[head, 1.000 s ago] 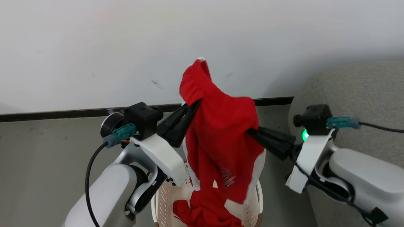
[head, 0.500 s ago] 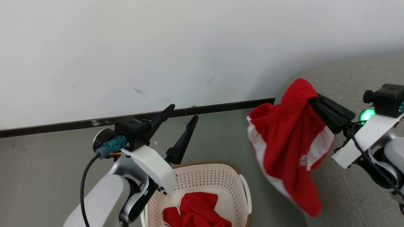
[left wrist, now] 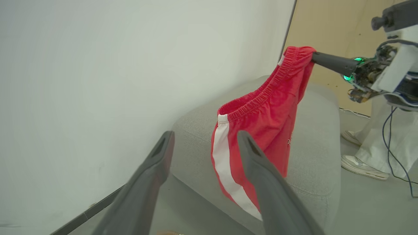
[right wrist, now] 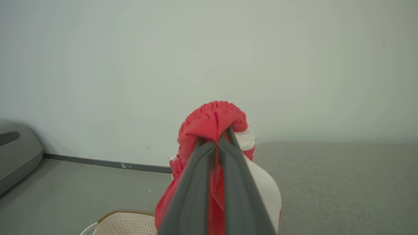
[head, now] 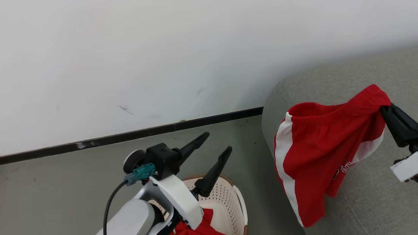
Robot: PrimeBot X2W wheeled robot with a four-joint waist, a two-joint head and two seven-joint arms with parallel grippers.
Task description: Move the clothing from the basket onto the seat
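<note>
A pair of red shorts with white side bands (head: 313,156) hangs by its waistband from my right gripper (head: 385,109), which is shut on the bunched fabric. The shorts dangle over the left end of the grey seat (head: 359,81), their lower edge near its front. In the right wrist view the fingers (right wrist: 202,182) are pinched together on the clothing (right wrist: 212,117). My left gripper (head: 217,143) stands open and empty above the cream basket (head: 228,195), where more red clothing (head: 204,225) lies. The left wrist view looks between its open fingers (left wrist: 254,153) at the shorts (left wrist: 261,130).
A white wall with a dark skirting strip (head: 130,135) runs behind the grey floor. A person's white shoes (left wrist: 362,163) stand beyond the seat in the left wrist view, beside a tan panel (left wrist: 333,32). A grey rounded object (right wrist: 16,156) sits at the far left of the right wrist view.
My left gripper let go of the shorts and opened. The right gripper carried them right, from above the basket to over the seat. The head camera turned right too.
</note>
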